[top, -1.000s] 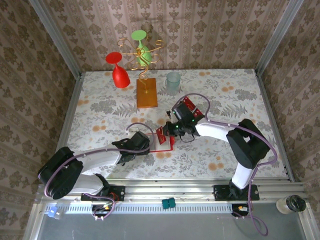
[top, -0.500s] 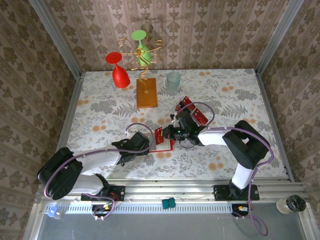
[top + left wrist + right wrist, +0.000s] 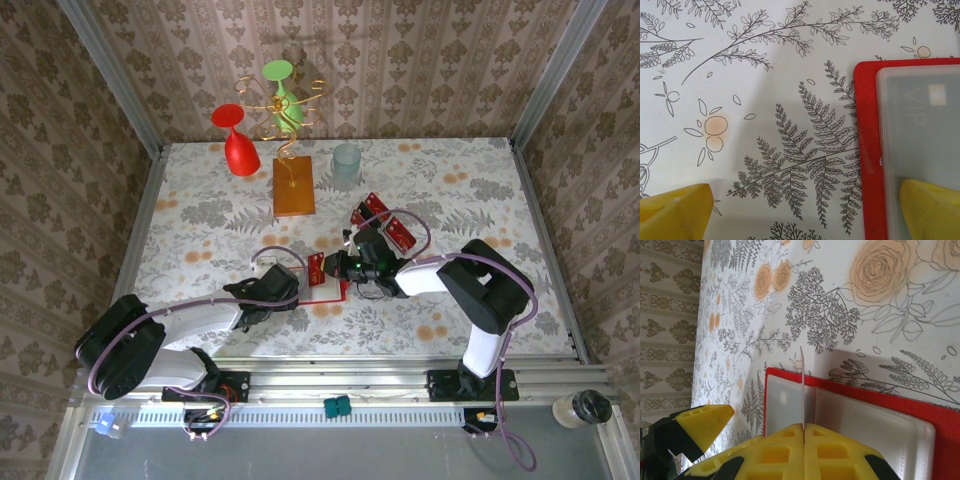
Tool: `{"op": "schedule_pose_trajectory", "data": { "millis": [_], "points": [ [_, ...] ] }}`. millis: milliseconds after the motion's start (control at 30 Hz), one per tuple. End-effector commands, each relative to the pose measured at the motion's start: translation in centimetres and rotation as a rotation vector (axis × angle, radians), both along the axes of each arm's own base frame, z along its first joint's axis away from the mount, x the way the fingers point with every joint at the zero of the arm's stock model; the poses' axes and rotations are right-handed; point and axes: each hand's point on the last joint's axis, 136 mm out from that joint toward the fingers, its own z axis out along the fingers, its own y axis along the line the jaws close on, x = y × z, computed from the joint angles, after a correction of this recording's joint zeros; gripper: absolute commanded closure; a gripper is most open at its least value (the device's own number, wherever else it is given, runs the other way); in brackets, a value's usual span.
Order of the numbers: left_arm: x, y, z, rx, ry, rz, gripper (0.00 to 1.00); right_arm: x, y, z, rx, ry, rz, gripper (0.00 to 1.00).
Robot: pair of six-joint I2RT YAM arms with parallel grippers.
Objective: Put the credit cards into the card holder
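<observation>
– Card holder (image 3: 330,293) from above: where is it?
– It lies open on the table between your arms. Your left gripper (image 3: 298,287) sits at its left side. Your right gripper (image 3: 336,267) pinches one credit card (image 3: 317,268) over it. The spare cards (image 3: 386,222) lie farther back.
– Left wrist?
– The jaws stand wide, with one fingertip (image 3: 930,210) resting on the clear pocket (image 3: 920,140), likely pinning it.
– Right wrist?
– Your fingers are clamped on the card, which stands edge-on above the pocket. I'd tilt it flatter and find the pocket mouth before sliding.
</observation>
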Motion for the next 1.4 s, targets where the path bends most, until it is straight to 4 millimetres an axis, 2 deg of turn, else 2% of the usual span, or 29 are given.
{"op": "schedule_pose_trajectory", "data": {
  "millis": [0,700,1167,1367],
  "points": [
    [-0.6,0.8,-0.8,0.037,0.024,0.011,0.04,0.1,-0.1,-0.5,0.004,-0.008,-0.029,1.00],
    [-0.7,0.9,-0.6,0.035,0.018,0.014,0.04,-1.1,-0.9,-1.8,-0.012,-0.011,-0.027,1.00],
    [-0.6,0.9,-0.5,0.030,0.015,0.015,0.04,-1.0,-1.6,-2.3,-0.032,-0.021,-0.039,1.00],
    [-0.6,0.8,-0.5,0.028,0.014,0.013,0.04,-1.3,-1.1,-2.4,-0.032,-0.017,-0.001,1.00]
  ]
}}
